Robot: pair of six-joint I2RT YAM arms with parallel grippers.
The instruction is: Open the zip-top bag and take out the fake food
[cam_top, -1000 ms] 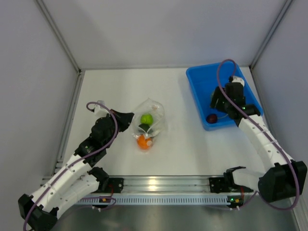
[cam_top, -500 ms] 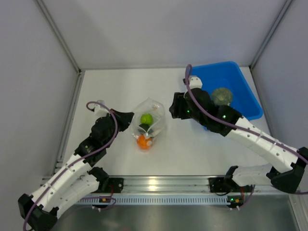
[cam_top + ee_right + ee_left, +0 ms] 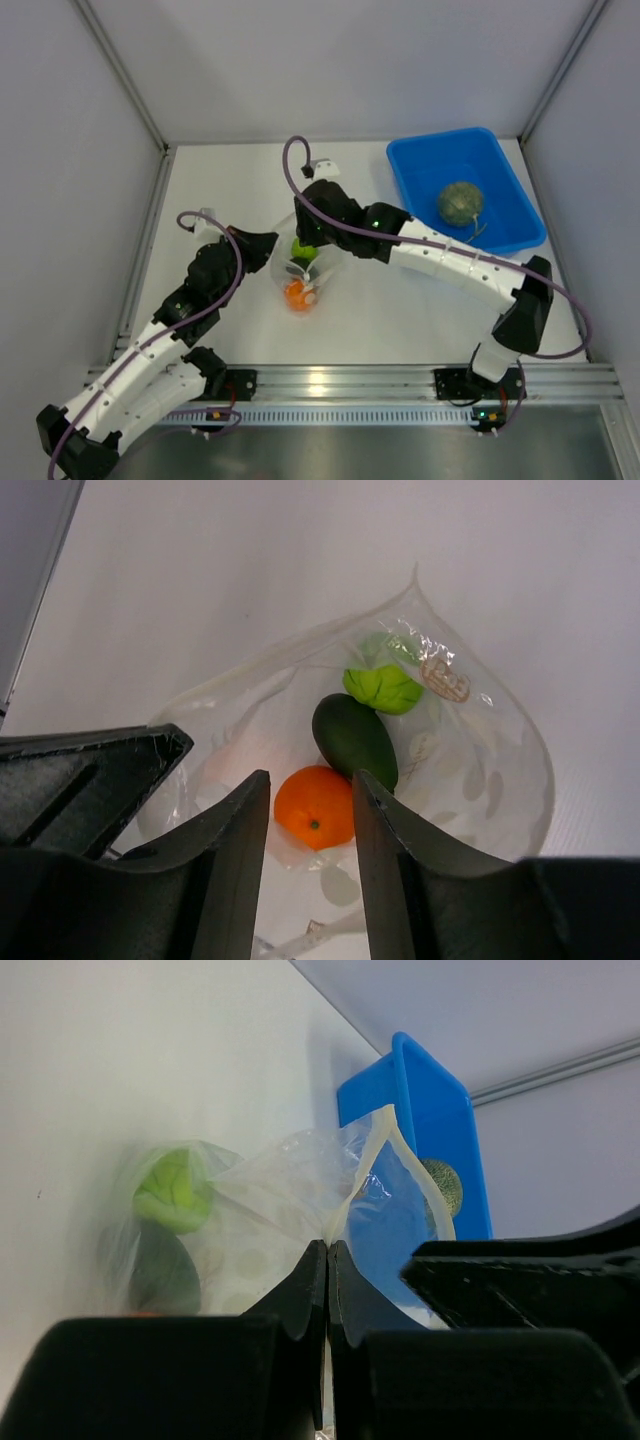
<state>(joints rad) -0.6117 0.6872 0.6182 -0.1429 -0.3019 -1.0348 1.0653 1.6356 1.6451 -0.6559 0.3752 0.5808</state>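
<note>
The zip-top bag lies open mid-table, clear with pale spots. My left gripper is shut on its edge, jaws pinching the plastic. Inside the bag are fake food pieces: an orange, a dark green piece and a light green one. My right gripper is open and hangs over the bag mouth, one finger on each side of the orange, not touching it. In the top view it covers part of the bag. The netted melon rests in the blue bin.
The blue bin stands at the back right, also seen behind the bag in the left wrist view. Grey walls enclose the table on three sides. A metal rail runs along the near edge.
My right arm has swung left from the blue bin, leaving the melon there, and now sits over the bag with its jaws narrower. The left gripper and bag have stayed still.
</note>
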